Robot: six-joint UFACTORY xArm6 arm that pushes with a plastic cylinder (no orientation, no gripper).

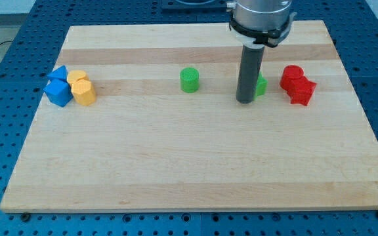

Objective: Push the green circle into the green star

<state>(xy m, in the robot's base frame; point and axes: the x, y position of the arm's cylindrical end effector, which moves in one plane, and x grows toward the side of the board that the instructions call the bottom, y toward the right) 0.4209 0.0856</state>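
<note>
Camera view: the approach step is judged in hand, nothing yet pushed. My tip [245, 101], the end of a plain rod with no jaws to open and nothing held, stands on the wooden board [176, 170] just left of the partly hidden green star block [261, 86]. The green circular block [189, 80] lies well apart to the tip's left. Next, the tip must round the circle's far left side and push rightward.

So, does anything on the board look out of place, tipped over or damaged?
Nothing stands out. The blocks sit flat on the board: blue and yellow at the view's left, green circle in the middle, red at the right. My tip stands just left of the green star, hiding most of it.
</note>
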